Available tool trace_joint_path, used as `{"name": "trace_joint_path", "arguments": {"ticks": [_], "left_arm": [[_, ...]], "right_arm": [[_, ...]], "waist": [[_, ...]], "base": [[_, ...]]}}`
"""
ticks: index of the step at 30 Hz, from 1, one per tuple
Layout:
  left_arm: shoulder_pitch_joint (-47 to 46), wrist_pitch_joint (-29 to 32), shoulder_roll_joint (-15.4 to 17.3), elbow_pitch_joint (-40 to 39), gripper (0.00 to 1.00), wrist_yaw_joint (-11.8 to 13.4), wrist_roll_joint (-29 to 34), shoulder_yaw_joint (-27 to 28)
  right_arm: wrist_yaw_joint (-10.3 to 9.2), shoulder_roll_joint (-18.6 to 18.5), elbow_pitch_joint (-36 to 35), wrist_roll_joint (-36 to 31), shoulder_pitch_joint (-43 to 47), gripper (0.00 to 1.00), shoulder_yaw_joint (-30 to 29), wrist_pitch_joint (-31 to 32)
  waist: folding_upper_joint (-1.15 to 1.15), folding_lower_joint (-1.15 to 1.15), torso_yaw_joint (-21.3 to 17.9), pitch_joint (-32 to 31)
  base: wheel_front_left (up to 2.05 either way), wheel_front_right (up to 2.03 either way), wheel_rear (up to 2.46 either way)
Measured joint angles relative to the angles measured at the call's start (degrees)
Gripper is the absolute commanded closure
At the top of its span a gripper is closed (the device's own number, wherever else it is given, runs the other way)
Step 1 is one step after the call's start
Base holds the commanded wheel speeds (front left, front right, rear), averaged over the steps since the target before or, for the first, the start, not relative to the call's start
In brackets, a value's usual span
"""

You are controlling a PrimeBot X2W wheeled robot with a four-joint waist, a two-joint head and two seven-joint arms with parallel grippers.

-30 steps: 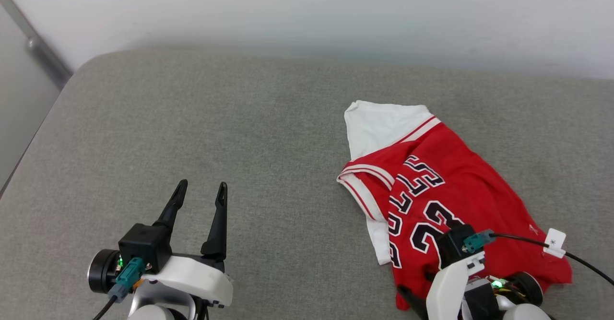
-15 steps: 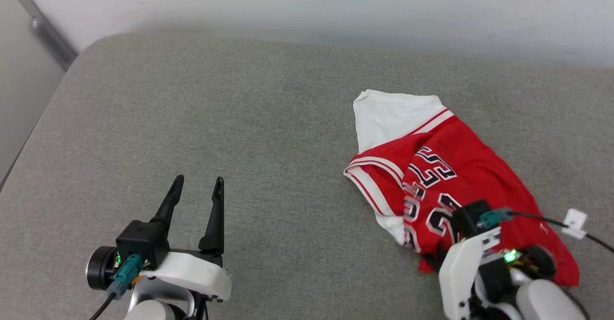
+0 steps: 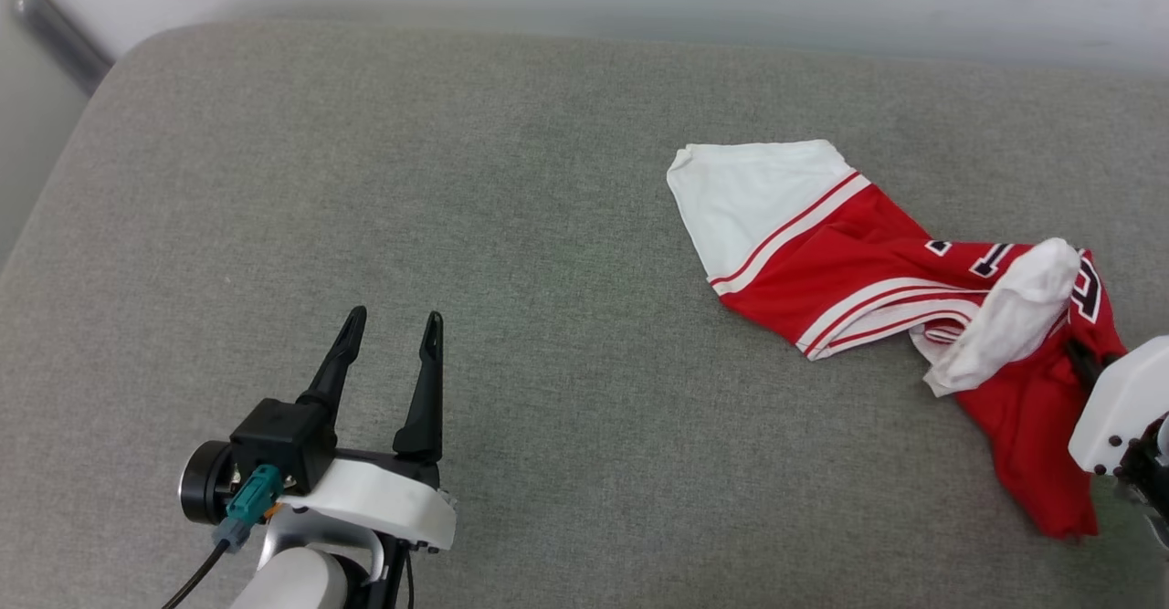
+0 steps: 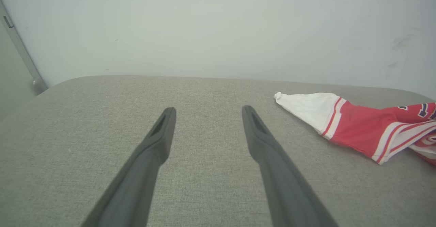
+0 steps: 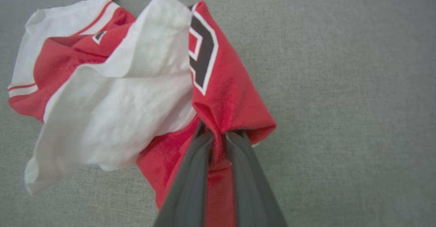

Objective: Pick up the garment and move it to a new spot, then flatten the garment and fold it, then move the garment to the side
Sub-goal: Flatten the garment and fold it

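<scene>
Right end effector [image 5: 219, 134]: clenched on a fold of red cloth, and we've got the garment [image 3: 822, 262] pinched between nearly closed jaws.
Left end effector [image 3: 394, 317]: released, fingers spread wide with nothing between them, over bare grey cushion [image 3: 457, 180].
Garment: well off to the right of the left end effector, partly draped on the cushion, bunched and raised at the pinch.
Long axis: it runs slantwise, from the flat white sleeve [image 3: 758, 194] at the end nearer the left end effector out to the gripped end farthest from it.
Loose sleeve [image 3: 1005, 317]: rumpled over the red body, beside the pinch.
Step, as we read it: we're in the pick-up-and-move, and nothing is flattened or folded yet.
What the move turns on: the right arm holds one end. The free sleeve end points toward the left end effector, so we'd judge that arm better placed to take it for spreading.
</scene>
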Motion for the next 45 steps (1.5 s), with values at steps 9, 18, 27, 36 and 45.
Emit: {"name": "trace_joint_path", "arguments": {"ticks": [9, 18, 27, 36, 45], "left_arm": [[-0.8, -0.7, -0.6, 1.1, 0.00, -0.2, 0.1, 0.1], [0.2, -0.4, -0.3, 1.8, 0.00, -0.1, 0.1, -0.4], [0.5, 0.3, -0.1, 1.1, 0.00, -0.2, 0.1, -1.4], [0.3, 0.1, -0.2, 1.6, 0.00, -0.2, -0.1, -1.4], [0.5, 0.0, -0.1, 1.6, 0.00, 0.3, -0.4, -1.3]], "right_arm": [[-0.01, 3.1, 9.9, -0.1, -0.1, 0.00, -1.8, -11.7], [0.00, 5.5, -4.6, -1.4, 7.3, 0.00, 5.5, -9.2], [0.00, 2.9, -5.5, -1.0, 3.1, 0.00, 13.4, 1.8], [0.00, 2.4, 2.3, -2.0, -0.9, 1.00, 13.5, -1.5], [0.00, 3.6, -6.5, -2.8, 4.0, 1.00, 4.8, -4.6]], "waist": [[0.00, 0.00, 0.9, 1.9], [0.00, 0.00, -1.1, -2.9], [0.00, 0.00, -0.6, -4.2], [0.00, 0.00, 0.1, -3.1], [0.00, 0.00, -2.0, -3.8]], "base": [[0.00, 0.00, 0.00], [0.00, 0.00, 0.00], [0.00, 0.00, 0.00], [0.00, 0.00, 0.00], [0.00, 0.00, 0.00]]}}
